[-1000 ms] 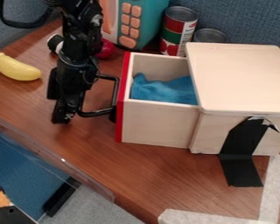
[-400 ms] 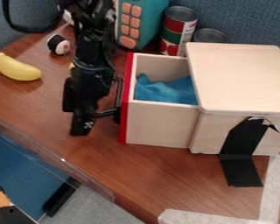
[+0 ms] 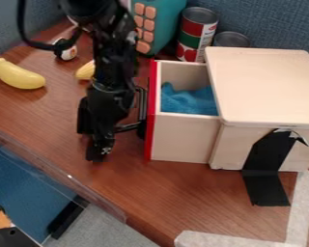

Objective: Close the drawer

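The drawer (image 3: 183, 137) sits partly open, sticking out from the left side of the pale wooden box (image 3: 263, 87). Its red front (image 3: 150, 130) points to the left of the view and stands upright, its top edge running from near the back of the tabletop (image 3: 183, 193) toward the camera. The line along which the drawer slides lies nearly crosswise, left to right, its right end going in under the box's flat top. Its open top faces up, and a crumpled blue cloth (image 3: 186, 100) lies inside. A black handle (image 3: 142, 103) juts leftward from the front. The black arm (image 3: 112, 53) comes in from the upper left, and the gripper (image 3: 99, 144) hangs down just beside the handle, on the outer side of the red front; whether they touch is unclear. Whether the gripper is released or clenched, I cannot tell. Black tape (image 3: 267, 166) runs down the box's near side and onto the tabletop, beside a corner of pale tape (image 3: 300, 212). At the left lies a banana (image 3: 20, 75), its long axis slanting from upper left to lower right. A small black-and-white object (image 3: 68, 52) sits farther back, and a yellow object (image 3: 85, 71) is partly hidden behind the arm. A teal toy microwave (image 3: 165, 24) with orange buttons stands at the back, with a tall can (image 3: 198, 34) and a second can (image 3: 232, 39) behind the box.
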Robot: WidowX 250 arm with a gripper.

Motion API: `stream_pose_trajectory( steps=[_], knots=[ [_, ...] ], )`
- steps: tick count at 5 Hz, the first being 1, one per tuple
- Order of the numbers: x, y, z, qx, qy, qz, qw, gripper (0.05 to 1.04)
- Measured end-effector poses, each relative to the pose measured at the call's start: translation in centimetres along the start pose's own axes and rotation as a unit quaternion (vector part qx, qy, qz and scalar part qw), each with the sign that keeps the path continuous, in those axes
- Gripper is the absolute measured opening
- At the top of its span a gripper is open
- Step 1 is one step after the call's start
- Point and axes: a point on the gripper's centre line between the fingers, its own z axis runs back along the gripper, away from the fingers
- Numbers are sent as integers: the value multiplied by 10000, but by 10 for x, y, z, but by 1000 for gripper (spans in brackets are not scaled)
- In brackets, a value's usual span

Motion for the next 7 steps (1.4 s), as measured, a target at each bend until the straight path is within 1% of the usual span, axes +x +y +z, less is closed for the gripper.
stream_pose_trajectory(
  steps=[1, 2, 3, 4, 5, 6, 7],
  knots=[
    [7, -6, 2, -110, -74, 88, 9999, 1003],
    [26, -24, 10, -439, -183, 199, 9987, 999],
    [37, -36, 23, -755, -215, 324, 9964, 999],
    [51, -45, 30, -873, -352, 451, 9945, 999],
    [61, -46, 35, -878, -453, 585, 9934, 999],
    [73, -46, 27, -1122, -423, 805, 9895, 999],
    [82, -43, 20, -1469, -311, 1003, 9836, 999]
  ],
)
